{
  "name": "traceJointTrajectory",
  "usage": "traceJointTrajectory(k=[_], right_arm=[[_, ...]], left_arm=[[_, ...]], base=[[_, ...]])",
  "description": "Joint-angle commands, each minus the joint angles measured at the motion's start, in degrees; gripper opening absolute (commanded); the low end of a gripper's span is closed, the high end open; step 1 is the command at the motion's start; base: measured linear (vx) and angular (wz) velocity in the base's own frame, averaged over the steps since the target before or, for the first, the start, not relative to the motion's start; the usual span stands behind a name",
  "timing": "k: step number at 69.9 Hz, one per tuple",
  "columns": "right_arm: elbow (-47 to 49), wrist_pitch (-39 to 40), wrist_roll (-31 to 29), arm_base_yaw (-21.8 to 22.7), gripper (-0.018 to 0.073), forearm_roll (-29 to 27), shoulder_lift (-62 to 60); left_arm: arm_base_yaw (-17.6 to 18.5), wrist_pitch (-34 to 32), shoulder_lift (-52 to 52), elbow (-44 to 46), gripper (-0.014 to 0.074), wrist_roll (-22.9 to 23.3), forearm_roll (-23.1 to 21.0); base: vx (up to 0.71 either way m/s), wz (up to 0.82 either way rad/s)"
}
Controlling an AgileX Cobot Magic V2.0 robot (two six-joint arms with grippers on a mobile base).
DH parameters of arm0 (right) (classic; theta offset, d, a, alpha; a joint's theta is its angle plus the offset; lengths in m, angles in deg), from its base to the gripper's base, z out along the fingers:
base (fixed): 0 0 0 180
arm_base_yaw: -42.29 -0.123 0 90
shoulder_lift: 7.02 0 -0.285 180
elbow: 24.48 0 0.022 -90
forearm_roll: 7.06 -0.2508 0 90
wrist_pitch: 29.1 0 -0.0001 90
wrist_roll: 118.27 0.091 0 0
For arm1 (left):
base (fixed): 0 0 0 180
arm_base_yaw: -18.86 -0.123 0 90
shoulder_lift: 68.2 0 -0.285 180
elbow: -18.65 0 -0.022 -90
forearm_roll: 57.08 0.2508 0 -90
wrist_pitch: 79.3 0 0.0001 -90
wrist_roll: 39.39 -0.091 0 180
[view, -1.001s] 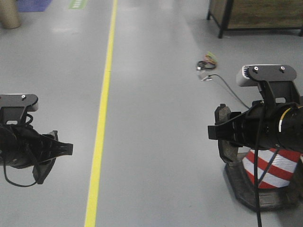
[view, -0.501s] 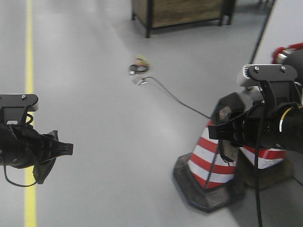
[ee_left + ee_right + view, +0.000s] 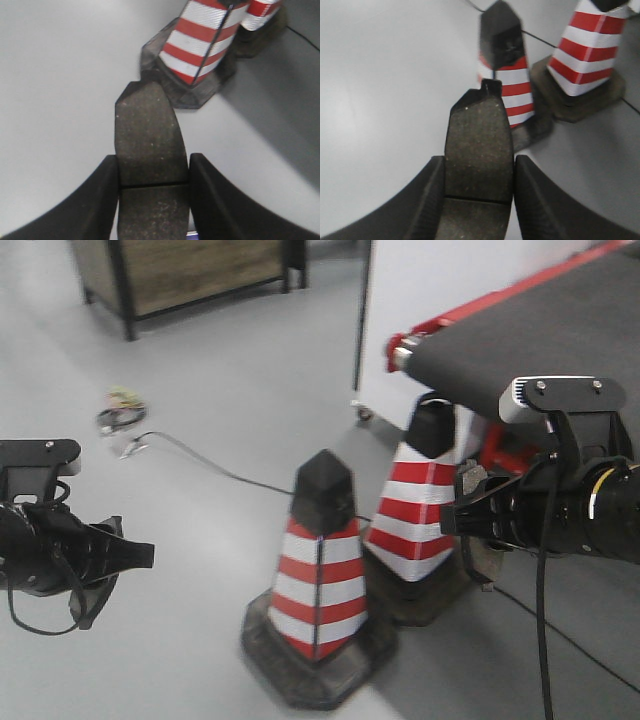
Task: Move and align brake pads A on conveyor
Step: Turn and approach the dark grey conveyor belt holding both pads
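- Compared with half a second ago, the front view has swung: the yellow floor line at 9 o'clock is gone, and the wooden cabinet on a black frame (image 3: 180,270) has slid from 12 o'clock to 11 o'clock.
- The red-and-white striped traffic cone with a black tip (image 3: 318,585) now stands near the centre, and a second cone sits just behind it towards 2 o'clock; their black rubber bases are close together.
- The conveyor, a dark charcoal matte belt with red edge strips (image 3: 530,330), has come into view at 1 to 2 o'clock, with a white panel (image 3: 430,280) beside it at 12 o'clock.
- The two arms hold the same places in the frame as before.
- The left gripper (image 3: 152,172), black and curved, is pinching a dark grey curved flat brake pad (image 3: 147,142) between its fingers, the pad's thin groove lying level with the fingertips.
- The right gripper (image 3: 479,172) is likewise clamped on a second dark grey brake pad (image 3: 480,150), which juts out past its fingers towards 12 o'clock.
- Both pads are held in the air over the floor, well apart from the belt.
- The floor is smooth pale grey (image 3: 220,410); a thin black cable (image 3: 210,468) runs across it from a small tangle of wires (image 3: 120,412) at 10 o'clock towards the cones.
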Motion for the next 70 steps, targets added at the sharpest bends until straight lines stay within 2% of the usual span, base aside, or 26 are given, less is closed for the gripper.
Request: traceJointTrajectory(k=[1, 42, 70], right_arm=[[1.8, 4.0, 0.0, 0.1, 0.0094, 0.5, -1.4], [1.8, 4.0, 0.0, 0.1, 0.0094, 0.5, -1.4], [1.8, 4.0, 0.0, 0.1, 0.0094, 0.5, -1.4]], left_arm=[[0.3, -3.0, -1.8, 1.3, 0.0057, 0.1, 0.4], [0.3, -3.0, -1.8, 1.3, 0.0057, 0.1, 0.4], [0.3, -3.0, -1.8, 1.3, 0.0057, 0.1, 0.4]], base=[[0.21, -0.67], [0.22, -0.70], [0.26, -0.36]])
